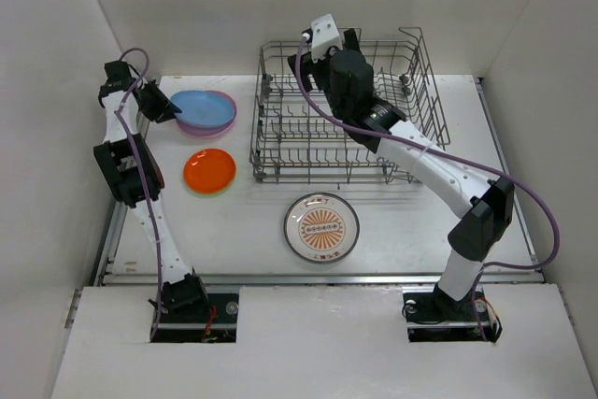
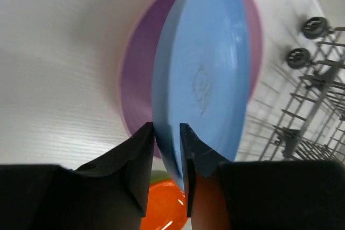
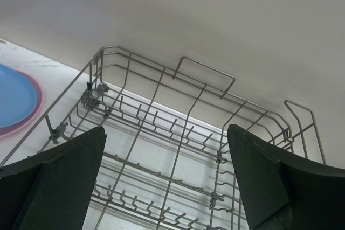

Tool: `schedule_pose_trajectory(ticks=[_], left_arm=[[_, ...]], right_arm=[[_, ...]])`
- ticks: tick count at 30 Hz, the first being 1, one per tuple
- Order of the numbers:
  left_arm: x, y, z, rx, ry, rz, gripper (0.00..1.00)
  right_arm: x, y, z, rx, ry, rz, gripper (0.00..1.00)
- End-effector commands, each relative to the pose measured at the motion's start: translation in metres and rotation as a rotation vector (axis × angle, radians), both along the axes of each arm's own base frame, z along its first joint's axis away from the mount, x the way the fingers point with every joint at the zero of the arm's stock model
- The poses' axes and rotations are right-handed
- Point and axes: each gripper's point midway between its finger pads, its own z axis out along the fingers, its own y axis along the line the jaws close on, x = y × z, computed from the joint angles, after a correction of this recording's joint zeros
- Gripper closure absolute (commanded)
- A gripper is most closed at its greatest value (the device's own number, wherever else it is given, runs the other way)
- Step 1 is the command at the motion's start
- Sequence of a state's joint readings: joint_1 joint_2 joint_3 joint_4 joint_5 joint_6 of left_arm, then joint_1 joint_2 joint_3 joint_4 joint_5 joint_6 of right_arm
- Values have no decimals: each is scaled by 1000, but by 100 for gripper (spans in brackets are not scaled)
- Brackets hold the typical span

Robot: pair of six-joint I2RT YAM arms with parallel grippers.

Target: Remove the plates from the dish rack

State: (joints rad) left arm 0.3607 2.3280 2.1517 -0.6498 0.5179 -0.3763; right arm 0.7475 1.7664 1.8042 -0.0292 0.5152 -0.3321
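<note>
Dish rack (image 1: 280,128) sits toward the back of the table (image 1: 402,231). Off its left side, a blue plate (image 1: 198,105) lies on top of a pink plate (image 1: 224,124), with an orange plate (image 1: 208,170) just in front of those. A white sunburst plate (image 1: 321,227) is on the near side of the rack. The left gripper (image 2: 166,127) has its fingers barely apart around the blue plate's rim; can't tell if it's actually pinching. The right gripper (image 3: 166,130) hangs over the rack, spread wide with nothing in it.
</note>
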Motion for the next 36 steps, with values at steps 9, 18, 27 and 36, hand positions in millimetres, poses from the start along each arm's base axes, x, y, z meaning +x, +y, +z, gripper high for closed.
schedule_pose_trajectory(ticks=[9, 18, 27, 36], left_arm=[[11, 15, -13, 123, 13, -5, 69], [-11, 14, 35, 222, 4, -52, 37], [-72, 39, 158, 515, -108, 61, 20], [-197, 61, 204, 796, -22, 190, 0]], right_arm=[[-7, -10, 28, 43, -22, -20, 0], [-10, -20, 32, 86, -13, -66, 0], [-26, -164, 47, 265, -3, -490, 0], [-145, -306, 32, 395, 12, -703, 0]])
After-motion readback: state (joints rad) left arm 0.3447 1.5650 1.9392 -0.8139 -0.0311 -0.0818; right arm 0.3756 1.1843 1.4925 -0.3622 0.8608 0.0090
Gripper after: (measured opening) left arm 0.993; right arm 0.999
